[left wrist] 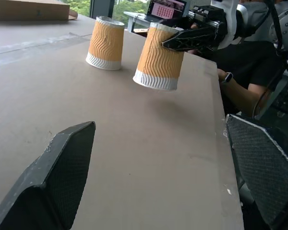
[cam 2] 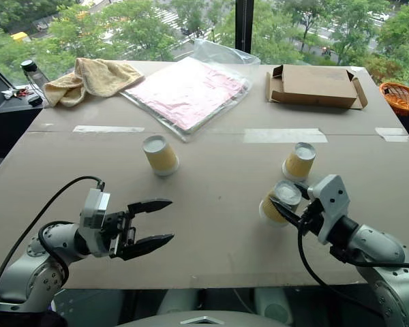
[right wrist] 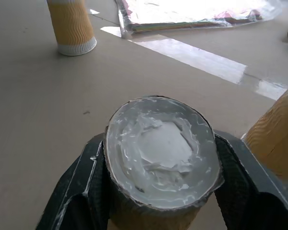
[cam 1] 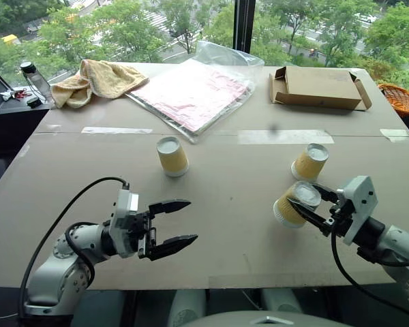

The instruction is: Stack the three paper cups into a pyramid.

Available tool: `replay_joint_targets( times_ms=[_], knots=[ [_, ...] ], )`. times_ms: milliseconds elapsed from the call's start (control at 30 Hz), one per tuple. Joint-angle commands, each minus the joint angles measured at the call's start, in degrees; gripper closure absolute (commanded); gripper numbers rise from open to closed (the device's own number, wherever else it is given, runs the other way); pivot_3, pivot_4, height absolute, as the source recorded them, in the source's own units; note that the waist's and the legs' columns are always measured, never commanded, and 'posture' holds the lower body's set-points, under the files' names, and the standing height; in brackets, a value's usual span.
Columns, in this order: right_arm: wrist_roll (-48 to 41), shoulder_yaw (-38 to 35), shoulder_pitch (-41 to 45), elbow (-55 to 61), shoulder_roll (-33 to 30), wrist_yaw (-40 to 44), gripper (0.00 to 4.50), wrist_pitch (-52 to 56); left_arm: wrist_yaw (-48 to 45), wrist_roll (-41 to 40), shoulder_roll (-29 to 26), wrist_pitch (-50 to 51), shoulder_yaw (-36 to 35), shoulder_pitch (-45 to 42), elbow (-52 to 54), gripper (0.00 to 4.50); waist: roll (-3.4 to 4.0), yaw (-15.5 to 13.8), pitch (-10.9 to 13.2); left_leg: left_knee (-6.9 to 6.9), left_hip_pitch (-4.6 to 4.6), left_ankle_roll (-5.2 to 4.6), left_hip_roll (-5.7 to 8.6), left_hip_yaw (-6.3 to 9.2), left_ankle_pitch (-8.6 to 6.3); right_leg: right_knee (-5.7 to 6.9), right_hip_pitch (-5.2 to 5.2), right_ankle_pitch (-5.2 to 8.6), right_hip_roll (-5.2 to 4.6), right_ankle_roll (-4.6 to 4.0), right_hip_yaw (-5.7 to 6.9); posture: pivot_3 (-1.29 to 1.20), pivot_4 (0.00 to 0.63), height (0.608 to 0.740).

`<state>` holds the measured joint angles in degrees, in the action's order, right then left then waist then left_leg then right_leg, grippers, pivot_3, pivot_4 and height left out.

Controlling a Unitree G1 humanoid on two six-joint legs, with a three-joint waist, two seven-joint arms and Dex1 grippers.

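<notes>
Three yellow ribbed paper cups show on the brown table (cam 1: 218, 225). One stands upside down left of centre (cam 1: 172, 156). A second stands upside down on the right (cam 1: 309, 162). My right gripper (cam 1: 301, 197) is shut on the third cup (cam 1: 286, 210), just in front of the second. It holds the cup near its white bottom, tilted, with the rim slightly off the table (left wrist: 158, 60). The right wrist view looks at that cup's crumpled white bottom (right wrist: 163, 148) between the fingers. My left gripper (cam 1: 192, 220) is open and holds nothing, near the front edge, in front of the left cup.
At the back lie a yellow towel (cam 1: 99, 80), a pink packet in clear plastic (cam 1: 191, 92) and an open cardboard box (cam 1: 320, 87). An orange basket (cam 1: 402, 99) sits off the far right corner. A person's arm (left wrist: 240, 91) shows beyond the table's right side.
</notes>
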<state>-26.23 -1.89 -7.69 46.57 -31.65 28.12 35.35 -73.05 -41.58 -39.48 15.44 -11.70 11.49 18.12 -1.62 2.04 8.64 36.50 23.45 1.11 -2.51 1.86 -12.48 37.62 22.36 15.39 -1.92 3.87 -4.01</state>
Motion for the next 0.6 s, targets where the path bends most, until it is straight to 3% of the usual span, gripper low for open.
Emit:
replay_joint_targets(
  times_ms=[33, 233, 600],
  knots=[
    [4.8, 6.0, 4.6, -1.8, 1.2, -1.5, 2.40, -2.3, -1.8, -1.4, -0.7, -1.0, -2.3, 0.2, 0.5, 0.00, -0.01, -0.6, 0.0, 0.00, 0.09, 0.00, 0.05, 0.04, 0.00, 0.00, 0.03, -0.05, -0.02, -0.10, 0.03, 0.00, 0.150, 0.740],
    [10.2, 12.3, 13.9, -9.1, 2.5, -0.7, 2.40, -4.2, -1.9, -1.5, -0.6, -0.8, -3.3, 1.2, 1.2, 0.00, 0.03, -1.1, 0.0, -0.08, 0.30, 0.01, 0.08, 0.06, 0.00, 0.00, 0.27, -0.11, -0.01, -0.12, 0.06, 0.00, 0.150, 0.740],
    [14.2, 12.5, 20.9, -16.9, 2.8, -0.1, 2.40, -4.6, -0.8, -2.2, 0.3, -1.0, -4.8, 3.3, 2.6, 0.00, 0.05, -1.1, 0.1, -0.08, 0.27, 0.00, 0.06, 0.06, 0.00, 0.04, 0.26, -0.10, 0.00, -0.15, 0.06, 0.00, 0.150, 0.740]
  ],
)
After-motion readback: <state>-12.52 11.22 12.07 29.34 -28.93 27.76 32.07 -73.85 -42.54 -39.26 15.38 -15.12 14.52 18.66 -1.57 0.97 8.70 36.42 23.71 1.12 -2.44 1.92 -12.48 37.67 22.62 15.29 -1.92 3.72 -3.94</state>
